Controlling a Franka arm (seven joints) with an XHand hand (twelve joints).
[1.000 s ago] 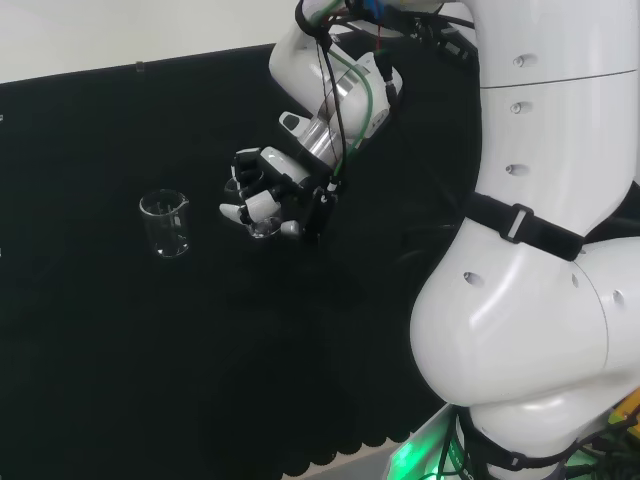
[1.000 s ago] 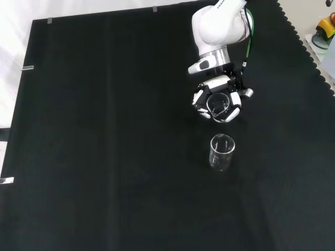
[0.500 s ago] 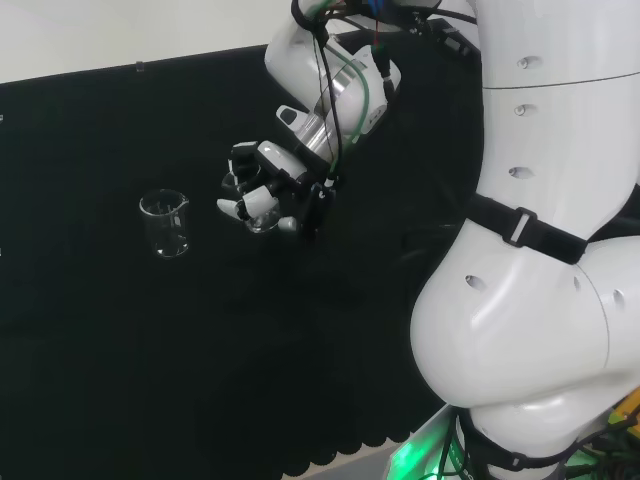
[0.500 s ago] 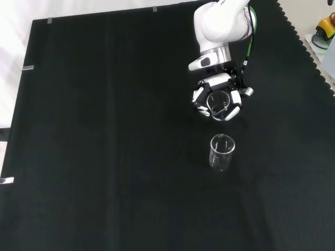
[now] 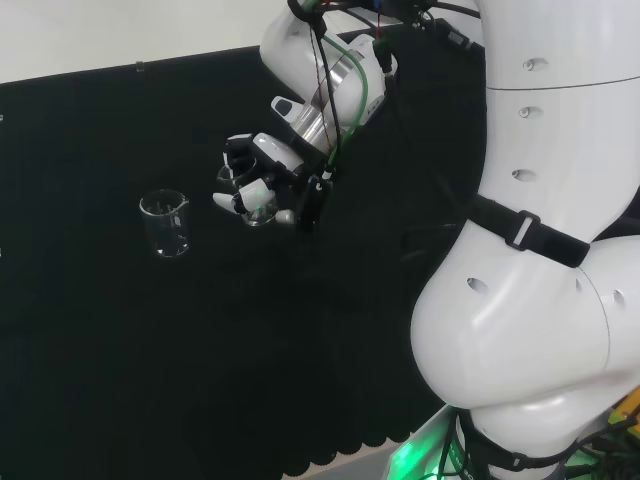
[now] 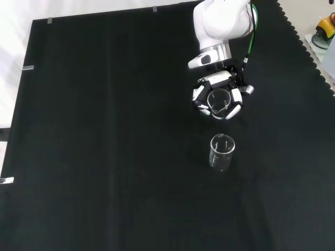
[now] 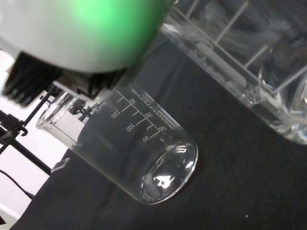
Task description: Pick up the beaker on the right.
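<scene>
My hand [image 5: 266,150] hangs above the black cloth, its fingers curled round a small clear beaker [image 5: 258,211]. In the front view the hand [image 6: 236,96] rings that beaker's round rim [image 6: 219,99] from all sides. The wrist view has the standing beaker [image 7: 136,153], with printed scale marks on its wall, under a blurred white part of the hand [image 7: 72,28] lit green. This second clear beaker [image 5: 166,223] stands upright on the cloth to the left of the hand in the head view, and just below it in the front view [image 6: 222,152].
The arm's big white links [image 5: 540,250] take up the right of the head view. The cloth's scalloped edge [image 6: 309,47] runs down the front view's right side. The clear lined shape [image 7: 240,62] at the top right of the wrist view is the held beaker.
The hand, shut on the beaker, has risen a little, moving up and slightly left in the head view. The standing beaker has not moved.
</scene>
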